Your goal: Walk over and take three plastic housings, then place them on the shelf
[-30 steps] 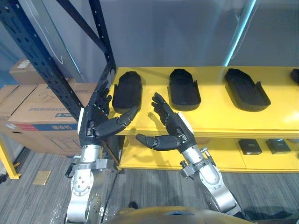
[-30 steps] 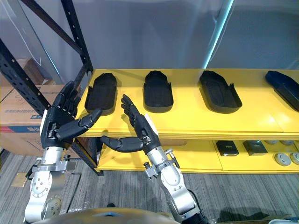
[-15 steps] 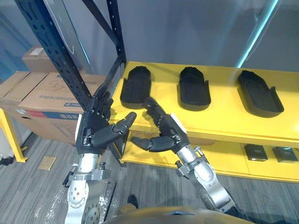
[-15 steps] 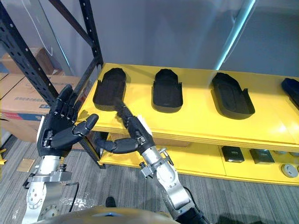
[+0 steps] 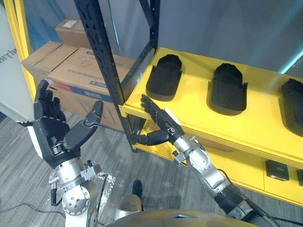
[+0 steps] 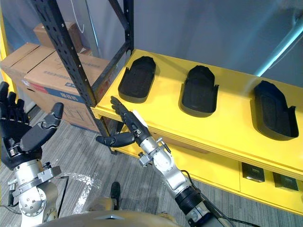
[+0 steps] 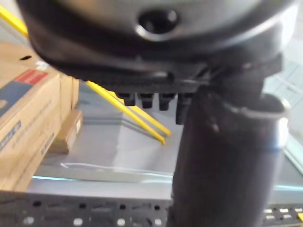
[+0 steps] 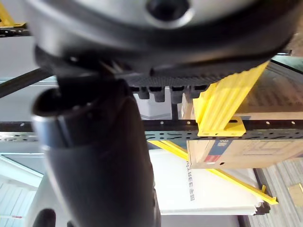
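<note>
Three black plastic housings lie in a row on the yellow shelf: the nearest by the upright, a second in the middle, a third further right. My right hand hovers open with straight fingers at the shelf's front corner, just short of the nearest housing and holding nothing. Out over the floor, well clear of the shelf, my left hand is raised, open and empty, palm facing in.
A black perforated rack upright stands between my two hands at the shelf's corner. Cardboard boxes are stacked behind it on the left. Small dark parts lie on the lower yellow shelf. Grey floor lies below.
The camera has swung left, so the shelf has slid right in view. My left hand now sits left of the upright, away from the shelf. Both hands stay open and empty.
</note>
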`<state>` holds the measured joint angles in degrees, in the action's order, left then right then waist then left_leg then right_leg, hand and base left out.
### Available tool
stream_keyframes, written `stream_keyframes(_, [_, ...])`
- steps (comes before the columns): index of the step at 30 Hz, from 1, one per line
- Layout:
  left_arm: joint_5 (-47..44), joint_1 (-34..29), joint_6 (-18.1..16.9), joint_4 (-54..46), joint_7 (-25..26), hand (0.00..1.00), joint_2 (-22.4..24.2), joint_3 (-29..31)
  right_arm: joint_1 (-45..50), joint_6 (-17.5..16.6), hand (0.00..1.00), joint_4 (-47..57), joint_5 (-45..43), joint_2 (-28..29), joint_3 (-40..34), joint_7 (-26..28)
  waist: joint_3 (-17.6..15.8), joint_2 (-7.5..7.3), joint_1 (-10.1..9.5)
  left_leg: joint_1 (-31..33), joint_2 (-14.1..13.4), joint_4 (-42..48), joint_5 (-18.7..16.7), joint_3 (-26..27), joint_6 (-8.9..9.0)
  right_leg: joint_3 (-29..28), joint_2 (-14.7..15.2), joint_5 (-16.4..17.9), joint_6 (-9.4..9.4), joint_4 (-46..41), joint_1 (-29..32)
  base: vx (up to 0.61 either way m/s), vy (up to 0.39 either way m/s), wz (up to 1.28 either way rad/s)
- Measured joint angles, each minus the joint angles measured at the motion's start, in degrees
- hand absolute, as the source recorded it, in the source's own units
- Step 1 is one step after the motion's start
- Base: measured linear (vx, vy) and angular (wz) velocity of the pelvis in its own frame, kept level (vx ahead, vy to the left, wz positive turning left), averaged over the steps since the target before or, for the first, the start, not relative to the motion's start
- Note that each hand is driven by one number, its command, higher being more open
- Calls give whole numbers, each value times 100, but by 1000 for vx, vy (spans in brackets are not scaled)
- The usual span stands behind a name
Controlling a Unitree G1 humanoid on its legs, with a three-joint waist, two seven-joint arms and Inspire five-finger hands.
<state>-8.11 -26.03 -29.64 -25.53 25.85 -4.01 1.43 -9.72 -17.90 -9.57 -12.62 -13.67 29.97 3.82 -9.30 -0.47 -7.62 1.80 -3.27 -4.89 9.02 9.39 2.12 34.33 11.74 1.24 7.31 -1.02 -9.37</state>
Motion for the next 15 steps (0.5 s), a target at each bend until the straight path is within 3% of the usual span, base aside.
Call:
stream_keyframes(4, [228,-147,121,270,761,100,183,69,-251,-66,100,-238,70,312,-234,-419,-118,-19,-16,73,20,5,28,-50,-20,26,5,-3,1,-3,40,-9,12,7])
stream_keyframes(8, [188,-137,122,1028,1138,100,363,471,-462,-135,100,-351,177,466,-451,-692,-263,-27,-30,85,23,7,29,-61,-17,26,7,-1,-1,-8,52,0,0,0])
stream_keyframes(15, [177,-77,144,2444,821,100,486,573,-889,-153,100,-441,339,510,-750,-882,-477,-13,-147,182,16,11,62,-78,-47,20,23,7,-13,-96,186,0,0,0])
